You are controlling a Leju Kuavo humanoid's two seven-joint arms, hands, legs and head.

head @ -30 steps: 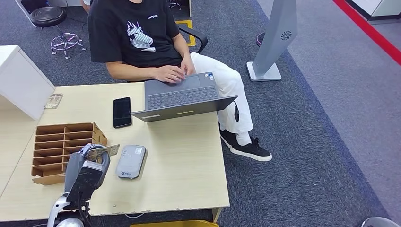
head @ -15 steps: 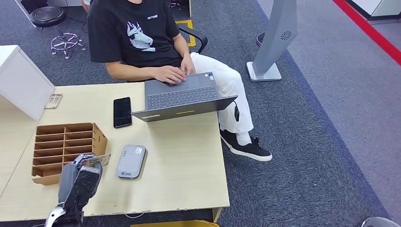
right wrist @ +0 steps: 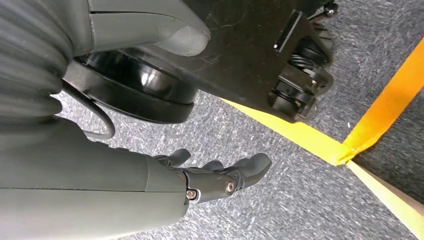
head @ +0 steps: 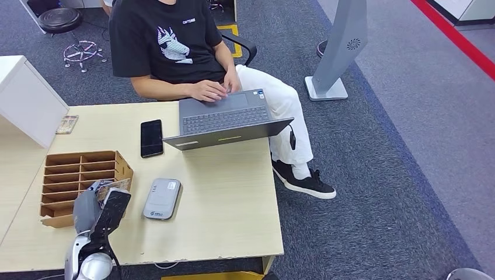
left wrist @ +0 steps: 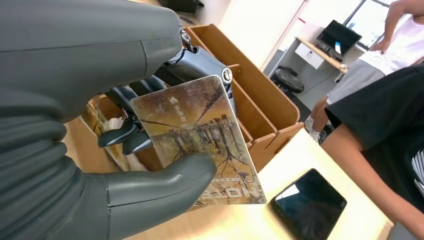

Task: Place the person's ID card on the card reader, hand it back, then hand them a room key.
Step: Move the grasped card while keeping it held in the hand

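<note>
Close-up, left robot hand pinches printed card.

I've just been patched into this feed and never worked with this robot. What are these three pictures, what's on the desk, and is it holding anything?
They are three cameras on one humanoid robot. The head view looks down over a wooden desk. On it lie a grey card reader, a wooden slotted card holder, a black phone and a laptop, at which a seated person types. The left wrist view sits behind the left hand, whose thumb and fingers pinch a picture-printed card beside the holder. The right wrist view shows the right hand hanging over grey carpet with nothing in it, its fingers only loosely curled.
</note>
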